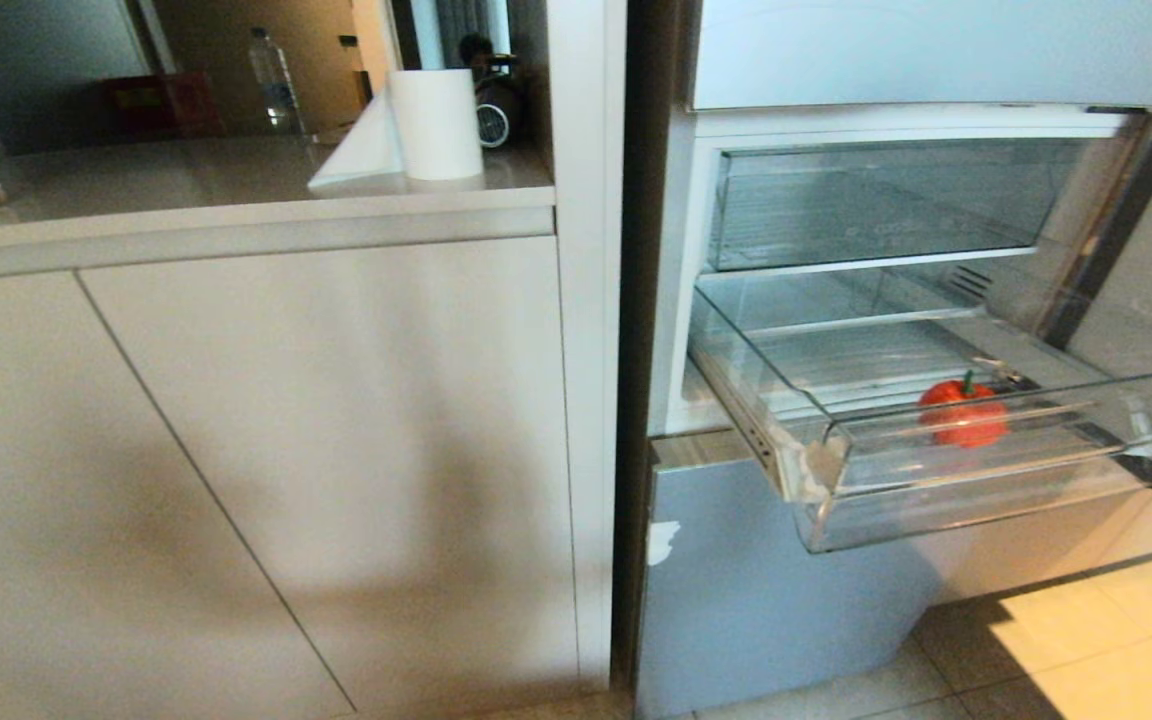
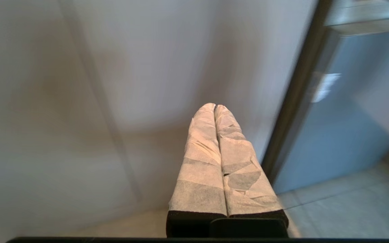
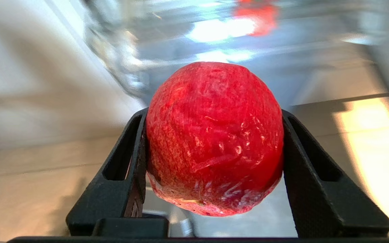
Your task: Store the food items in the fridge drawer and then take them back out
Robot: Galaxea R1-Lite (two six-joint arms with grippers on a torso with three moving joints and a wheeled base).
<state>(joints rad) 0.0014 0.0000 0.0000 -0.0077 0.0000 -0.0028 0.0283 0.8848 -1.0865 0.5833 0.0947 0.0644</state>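
The right gripper (image 3: 214, 141) is clamped on a red fruit (image 3: 214, 138), its black fingers (image 3: 127, 162) pressing both sides, outside the head view. The pulled-out drawer (image 1: 986, 480) already holds a red-orange pepper (image 1: 963, 412) near its front wall. The left gripper (image 2: 215, 108) hangs parked by the cabinet (image 1: 316, 450), its taped fingers pressed together. The fruit is round and glossy, so it could slip out, or knock the clear front wall if carried low. No writing can be read.
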